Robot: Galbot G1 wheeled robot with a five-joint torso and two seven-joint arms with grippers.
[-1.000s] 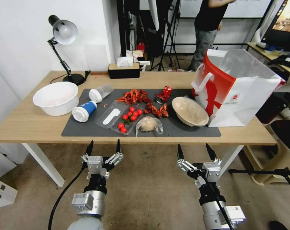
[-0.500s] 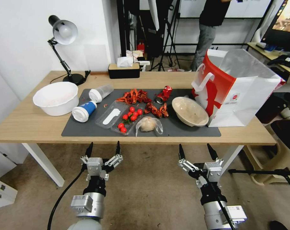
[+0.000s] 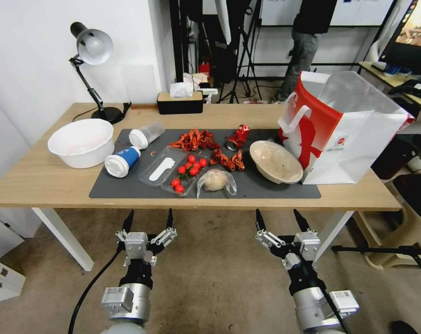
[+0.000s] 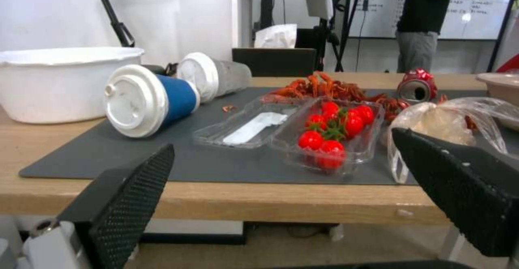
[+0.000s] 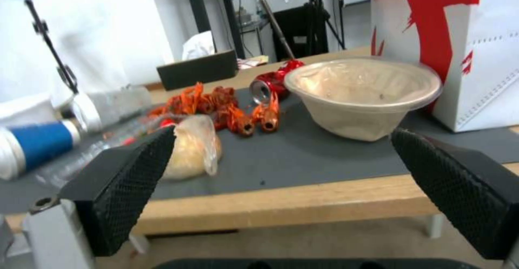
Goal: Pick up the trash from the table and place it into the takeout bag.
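Both grippers are positioned above and in front of the near edge of the surface [image 3: 43, 185]. The left gripper [image 3: 148, 220] hangs clear of the edge, fingers [image 4: 129, 204] spread wide and holding nothing. The right gripper [image 3: 281, 220] is at a matching height, fingers [image 5: 124, 192] likewise spread wide and holding nothing.

On the dark grey mat [image 3: 127, 190] lies the trash: blue-and-white lidded cup [image 3: 122, 161] and clear cup with white lid [image 3: 146, 134], both on their sides; clear bag with bun [image 3: 215, 181]; crushed red can [image 3: 237, 136]; beige paper bowl [image 3: 275, 161], tilted. The takeout bag [image 3: 359, 139] stands upright just beside the bowl, at the right end of the surface.
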